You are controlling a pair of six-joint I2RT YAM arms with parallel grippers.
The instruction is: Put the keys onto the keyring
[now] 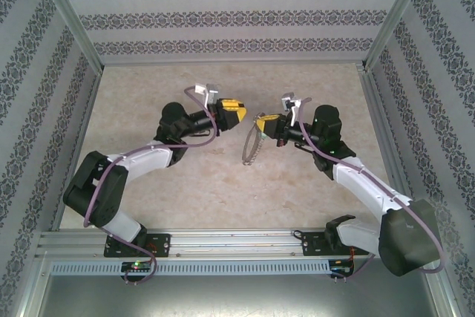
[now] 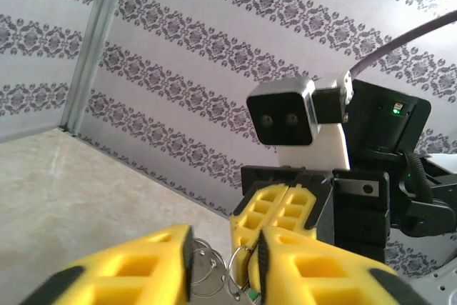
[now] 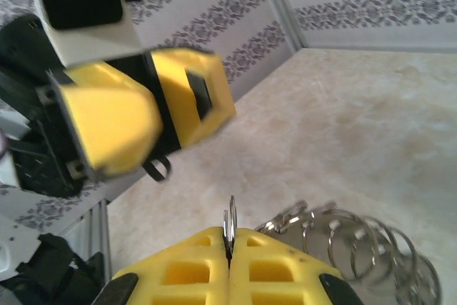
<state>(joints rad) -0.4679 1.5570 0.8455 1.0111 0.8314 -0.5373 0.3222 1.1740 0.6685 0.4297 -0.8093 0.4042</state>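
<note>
We are pinching the keyring [image 3: 231, 212] in our shut right hand [image 3: 228, 239], while our narrow left hand [image 2: 223, 251] is empty beside it.

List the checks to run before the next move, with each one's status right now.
1. Right end effector shut on the keyring: ok.
2. Green key between the left end effector fingers: not ok.
3. Left grip on the key firm: not ok.
4. End effectors facing each other, not touching: ok.
5. Key's hole lined up with the keyring's opening: cannot tell.
</note>
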